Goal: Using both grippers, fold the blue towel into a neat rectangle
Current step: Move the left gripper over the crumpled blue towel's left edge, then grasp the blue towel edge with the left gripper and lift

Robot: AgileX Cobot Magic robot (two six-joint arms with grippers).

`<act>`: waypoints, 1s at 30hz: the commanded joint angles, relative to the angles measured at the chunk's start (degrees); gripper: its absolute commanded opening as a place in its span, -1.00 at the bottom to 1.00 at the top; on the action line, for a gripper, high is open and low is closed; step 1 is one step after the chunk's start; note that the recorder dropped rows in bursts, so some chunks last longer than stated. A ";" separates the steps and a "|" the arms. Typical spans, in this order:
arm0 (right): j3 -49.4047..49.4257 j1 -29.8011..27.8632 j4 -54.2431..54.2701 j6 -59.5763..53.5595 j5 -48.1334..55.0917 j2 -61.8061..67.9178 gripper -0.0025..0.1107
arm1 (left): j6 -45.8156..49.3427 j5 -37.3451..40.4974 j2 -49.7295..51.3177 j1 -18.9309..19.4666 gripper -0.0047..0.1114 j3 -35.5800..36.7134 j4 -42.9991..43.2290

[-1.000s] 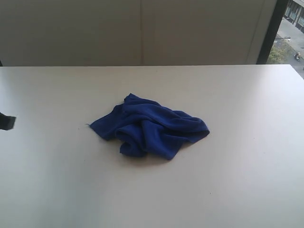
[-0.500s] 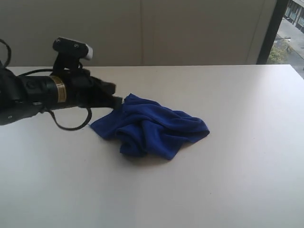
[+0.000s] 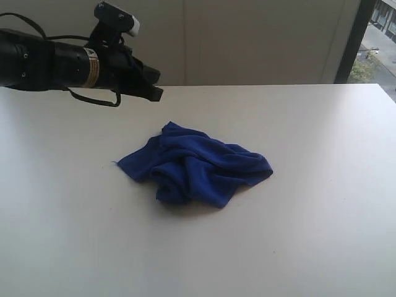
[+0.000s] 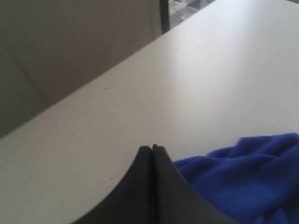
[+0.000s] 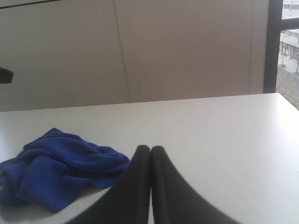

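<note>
The blue towel lies crumpled in a heap in the middle of the white table. My left gripper hangs in the air above and behind the towel's left side, shut, with nothing between its fingers. The left wrist view has the shut left gripper with the towel just beyond it. In the right wrist view the right gripper is shut and empty, and the towel lies off to one side on the table. The right arm does not show in the exterior view.
A pale wall runs along the table's far edge. A dark window frame stands at the back right, with a street outside.
The left arm came in from the left, reached the towel's left edge half a second ago, then rose and drew back above the table. The towel has not moved.
</note>
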 commanded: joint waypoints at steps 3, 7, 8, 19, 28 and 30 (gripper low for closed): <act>0.28 0.09 -0.01 0.11 -0.83 -0.36 -0.96 | 14.36 34.68 1.11 -1.11 -0.92 -0.76 1.10; 0.28 0.09 -0.01 0.11 -0.83 -0.36 -0.96 | 40.16 49.48 1.11 -0.99 -0.92 -0.88 -15.13; 0.28 0.09 -0.01 0.11 -0.83 -0.36 -0.96 | 52.97 51.29 1.25 -0.77 -0.92 -0.88 -25.87; 0.28 0.09 -0.01 0.11 -0.83 -0.36 -0.96 | 163.27 66.93 2.91 0.56 -0.92 -6.38 -119.82; 0.28 0.09 -0.01 0.11 -0.83 -0.36 -0.96 | 175.26 54.88 7.47 -4.53 -0.66 -6.64 -119.79; 0.28 0.09 -0.01 0.11 -0.83 -0.36 -0.96 | 177.23 52.11 8.54 -4.92 -0.42 -6.53 -119.79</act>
